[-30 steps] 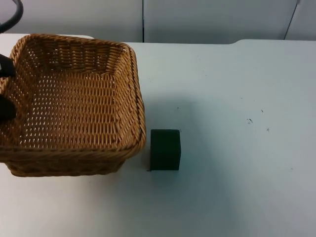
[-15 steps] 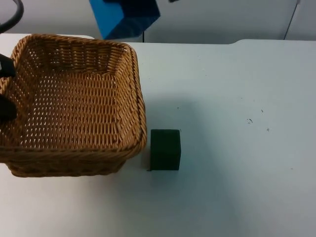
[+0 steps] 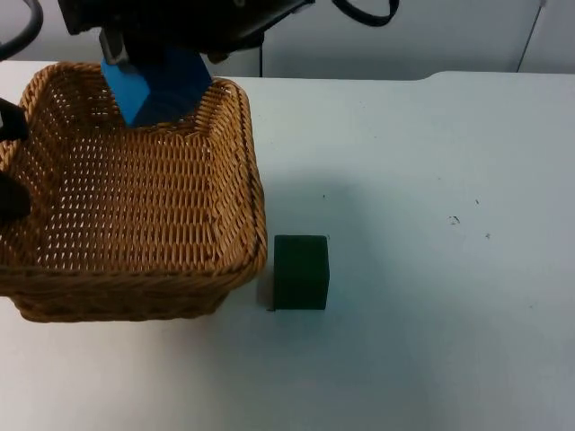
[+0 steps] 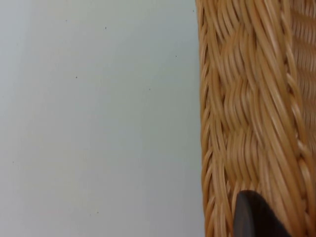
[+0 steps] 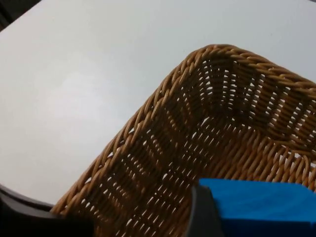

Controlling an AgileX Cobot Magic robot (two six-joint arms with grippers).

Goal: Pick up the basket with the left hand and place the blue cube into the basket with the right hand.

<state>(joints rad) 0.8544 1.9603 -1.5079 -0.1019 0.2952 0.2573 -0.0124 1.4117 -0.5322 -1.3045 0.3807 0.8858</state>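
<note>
The woven wicker basket (image 3: 135, 206) takes up the left of the top view. My left gripper (image 3: 7, 160) is at its left rim, shut on the basket wall. In the left wrist view a black fingertip (image 4: 253, 219) presses against the basket's braided rim (image 4: 247, 98). My right gripper (image 3: 148, 56) reaches across from the right and is shut on the blue cube (image 3: 163, 90), which hangs tilted over the basket's far side. In the right wrist view the blue cube (image 5: 261, 207) sits beside a black finger (image 5: 202, 212), above the basket's inside (image 5: 207, 133).
A dark green cube (image 3: 301, 272) stands on the white table (image 3: 431, 233), just right of the basket's near right corner. The grey partition wall (image 3: 404, 36) closes the far side.
The right arm has come in from the far side with the blue cube and lowered it leftward over the basket's far edge. The basket, left gripper and green cube stayed put.
</note>
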